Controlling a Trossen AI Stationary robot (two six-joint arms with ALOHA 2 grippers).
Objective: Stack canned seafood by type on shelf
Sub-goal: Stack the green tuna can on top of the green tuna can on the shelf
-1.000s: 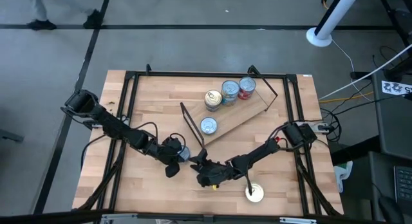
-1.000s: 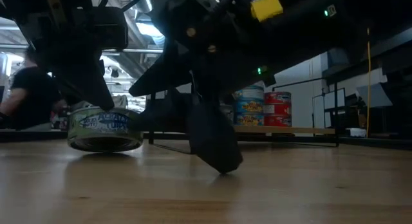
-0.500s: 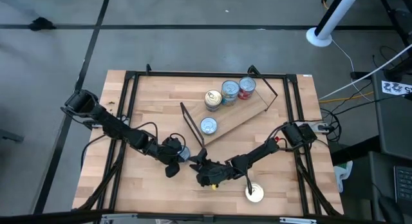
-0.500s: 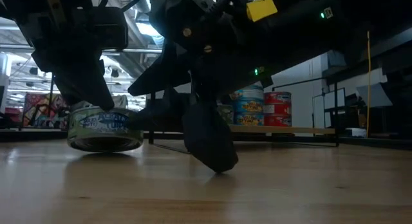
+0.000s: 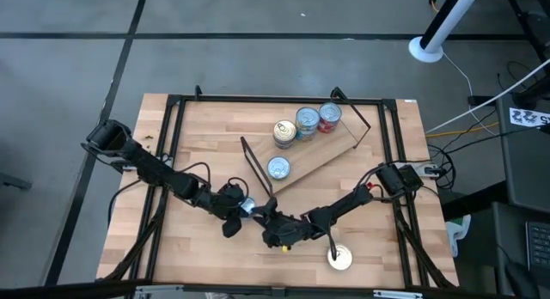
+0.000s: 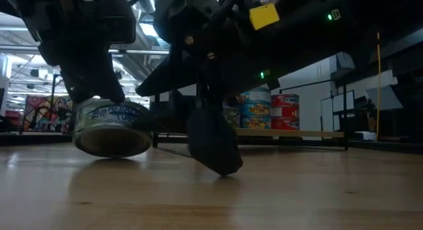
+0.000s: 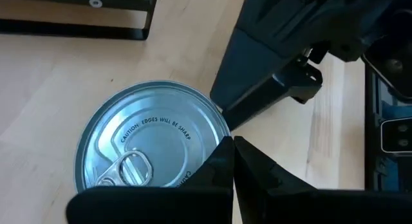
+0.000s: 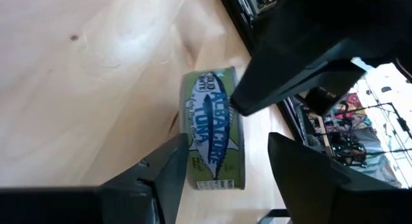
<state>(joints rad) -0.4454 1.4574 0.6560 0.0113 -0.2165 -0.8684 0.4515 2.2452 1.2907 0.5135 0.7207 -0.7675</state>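
Two dark arms meet low over the front middle of the wooden table (image 5: 198, 136). The left gripper (image 5: 234, 209), fingers shut on the thin lid rim of a green-and-blue tuna tin (image 6: 111, 127), holds it and lifts that edge of the tin, whose silver pull-tab lid (image 7: 151, 150) shows in the left wrist view. That tin sits tilted, one edge lifted off the tabletop in the low view, and lies between the two grippers in front of the shelf. The right gripper (image 5: 268, 223) stands with its fingers (image 8: 161, 179) spread apart, gripping nothing, the tin's label (image 8: 215, 130) lying just ahead of the gap. The shelf (image 5: 322, 157), a light-wood board with black wire end frames, lies slantwise at the table's middle. On it: a gold-sided tin (image 5: 284, 132), a blue-sided tin (image 5: 307, 121) and a red-sided tin (image 5: 329, 117) in a row touching one another, and a lone blue tin (image 5: 278, 167) near the shelf's left end. One further tin (image 5: 339, 259) rests apart near the table's front edge, beside the right arm.
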